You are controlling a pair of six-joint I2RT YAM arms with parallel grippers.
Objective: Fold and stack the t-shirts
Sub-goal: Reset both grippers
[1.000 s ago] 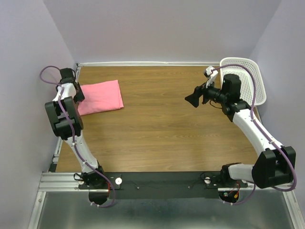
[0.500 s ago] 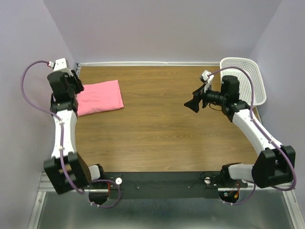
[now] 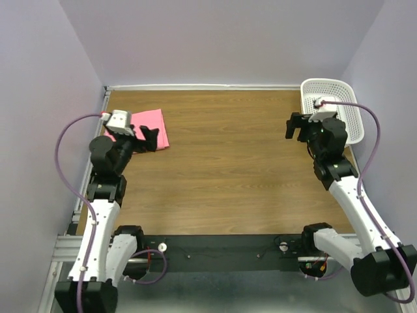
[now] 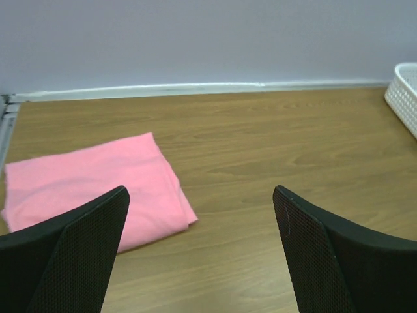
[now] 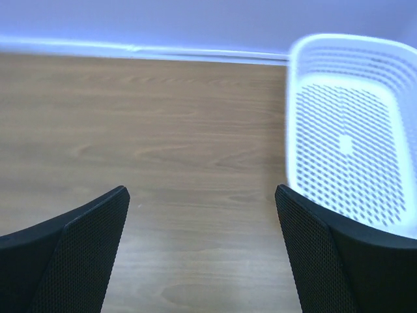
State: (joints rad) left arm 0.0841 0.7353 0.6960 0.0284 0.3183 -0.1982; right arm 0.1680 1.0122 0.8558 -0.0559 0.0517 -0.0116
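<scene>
Spread wide and gripping nothing, both pairs of jaws show plainly in the wrist views. At the far right corner of the brown wooden table [image 3: 221, 169] stands a white perforated plastic basket [image 3: 350, 111]; the right wrist view shows its rim, holed floor and walls. A folded salmon-pink cloth t-shirt [image 3: 152, 119] lies flat at the far left of the table, well apart from the basket, with bare wood between them. From above, the left gripper [image 3: 151, 138] overlaps the shirt's near part and hides it, pointing to the far right. The left arm rises from its base along the table's left edge. The right gripper [image 3: 294, 125] hovers just beside the basket's left rim, aimed at the far wall, its arm stretched up the right side.
</scene>
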